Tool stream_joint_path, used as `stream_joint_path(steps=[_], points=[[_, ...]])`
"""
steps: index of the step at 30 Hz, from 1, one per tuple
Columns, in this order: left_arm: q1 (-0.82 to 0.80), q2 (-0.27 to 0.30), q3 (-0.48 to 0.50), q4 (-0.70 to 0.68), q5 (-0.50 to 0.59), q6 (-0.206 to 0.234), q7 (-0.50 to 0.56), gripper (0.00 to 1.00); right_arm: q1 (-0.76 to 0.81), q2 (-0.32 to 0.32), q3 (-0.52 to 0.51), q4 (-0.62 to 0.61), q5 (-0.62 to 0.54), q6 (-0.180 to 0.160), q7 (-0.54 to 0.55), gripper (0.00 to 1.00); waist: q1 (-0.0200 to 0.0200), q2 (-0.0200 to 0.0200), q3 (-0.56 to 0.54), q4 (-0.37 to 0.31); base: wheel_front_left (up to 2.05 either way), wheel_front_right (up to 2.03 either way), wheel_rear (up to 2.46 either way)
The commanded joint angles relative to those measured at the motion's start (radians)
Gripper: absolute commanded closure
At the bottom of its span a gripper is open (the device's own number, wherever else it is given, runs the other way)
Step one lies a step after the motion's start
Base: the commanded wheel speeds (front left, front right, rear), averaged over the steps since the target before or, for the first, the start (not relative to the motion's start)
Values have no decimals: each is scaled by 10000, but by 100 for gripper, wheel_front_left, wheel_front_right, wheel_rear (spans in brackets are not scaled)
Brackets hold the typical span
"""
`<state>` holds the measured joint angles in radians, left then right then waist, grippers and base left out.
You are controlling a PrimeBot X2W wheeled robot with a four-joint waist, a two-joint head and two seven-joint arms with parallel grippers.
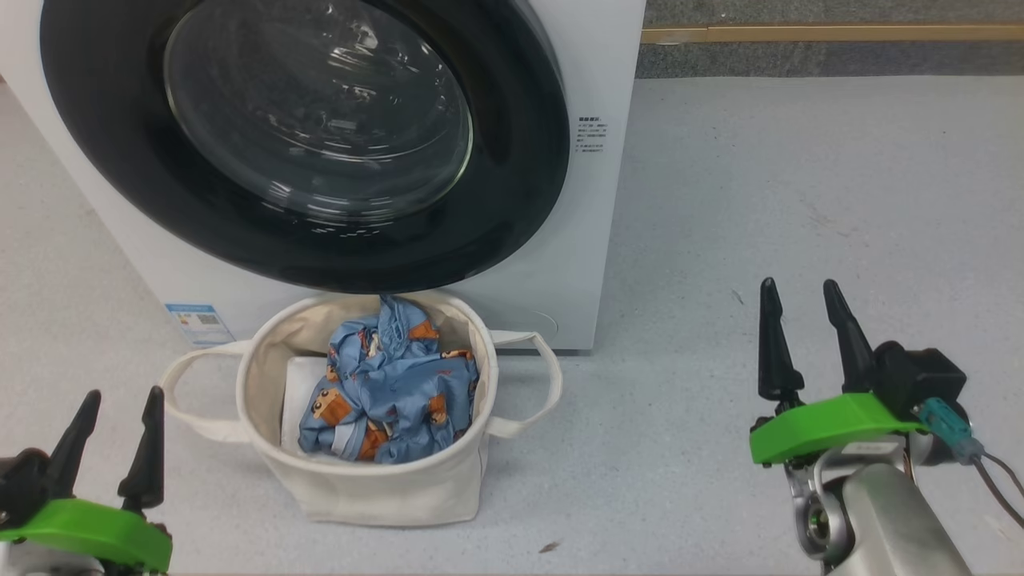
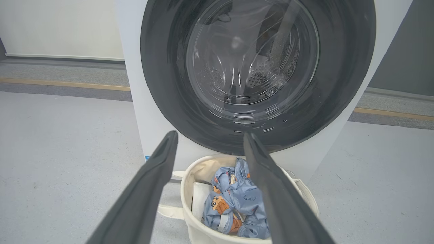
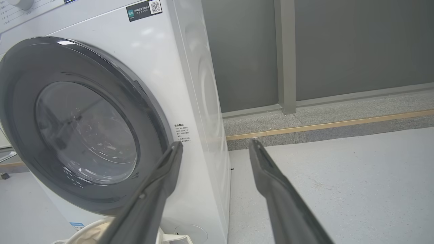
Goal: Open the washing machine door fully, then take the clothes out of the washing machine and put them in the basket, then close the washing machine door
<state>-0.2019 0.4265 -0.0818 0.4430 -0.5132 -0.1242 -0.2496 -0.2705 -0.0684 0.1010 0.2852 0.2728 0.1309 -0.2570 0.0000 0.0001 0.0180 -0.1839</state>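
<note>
While the washing machine door (image 1: 304,144) sits shut, clothes (image 1: 392,384) lie in the basket (image 1: 384,496). Left claw (image 1: 125,392) and right claw (image 1: 799,282) gape empty.

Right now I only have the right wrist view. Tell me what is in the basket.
Observer: The clothes lie bunched in the basket, a white sheet beside them.
Operator: Check the drum through the glass.
Observer: In the left wrist view the steel drum behind the washing machine door looks bare of fabric.
Operator: Report the left tool.
Observer: The left tool is open and holds nothing, left of the basket.
</note>
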Motion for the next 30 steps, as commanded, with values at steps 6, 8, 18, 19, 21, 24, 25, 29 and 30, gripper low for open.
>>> stream_joint_path(steps=[6, 8, 18, 19, 21, 24, 25, 29, 30], points=[[-648, 393, 358, -137, -44, -51, -120, 0, -52, 38, 137, -267, -52, -2, -47, 0, 0, -1, -15, -17, 0, 0, 0], [-656, 388, 357, -126, -47, -53, -121, 0, -48, 42, 127, -268, -50, -2, -47, 0, 0, -1, -21, -17, 0, 0, 0], [-704, 384, 199, 3, 11, -60, -121, 0, 22, 61, 128, -221, -36, -2, -47, 0, 0, -1, -70, 30, 0, 0, 0], [-712, 384, 186, 10, 14, -60, -121, 0, 28, 63, 131, -217, -39, -2, -47, 0, 0, -1, -79, 35, 0, 0, 0], [-736, 385, 154, 14, 23, -61, -121, 0, 42, 64, 134, -211, -49, -2, -47, 0, 0, -1, -94, 45, 0, 0, 0], [-757, 396, 147, 15, 19, -62, -121, 0, 50, 65, 128, -204, -61, -2, -47, 0, 0, -1, -105, 40, 0, 0, 0], [-759, 398, 154, 15, 12, -62, -121, 0, 49, 66, 124, -204, -65, -2, -47, 0, 0, -1, -106, 33, 0, 0, 0], [-734, 421, 168, -5, 24, -63, -122, 0, 53, 74, 122, -181, -63, -2, -47, 0, 0, -1, -108, -2, 0, 0, 0], [-728, 416, 167, -12, 17, -63, -122, 0, 54, 75, 120, -174, -65, -2, -47, 0, 0, -1, -106, -8, 0, 0, 0]])
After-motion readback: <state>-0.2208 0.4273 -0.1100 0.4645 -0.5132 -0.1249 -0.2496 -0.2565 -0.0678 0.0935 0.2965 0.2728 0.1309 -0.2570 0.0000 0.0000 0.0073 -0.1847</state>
